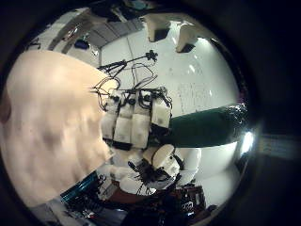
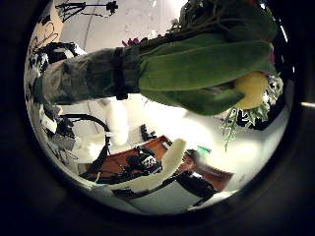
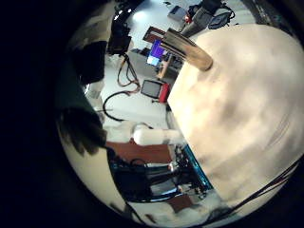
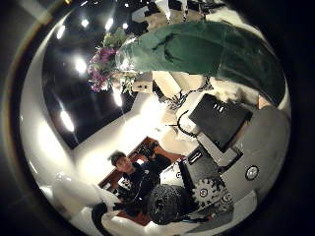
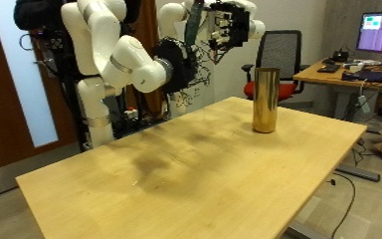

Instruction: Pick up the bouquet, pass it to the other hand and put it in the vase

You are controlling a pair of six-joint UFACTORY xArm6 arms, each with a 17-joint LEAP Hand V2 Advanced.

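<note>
1 gold vase [image 5: 264, 100] stands upright on the table [image 5: 178, 169], empty. Beyond and well above the vase, the bouquet [image 2: 197, 69] lies close against both palms, so the pass between hands looks to be under way. I cannot tell how far the left hand [image 2: 162, 169] or the right hand [image 4: 221, 123] has closed on it. Next, the receiving hand needs a firm hold on the wrap before carrying it stems-down over the vase.
</note>
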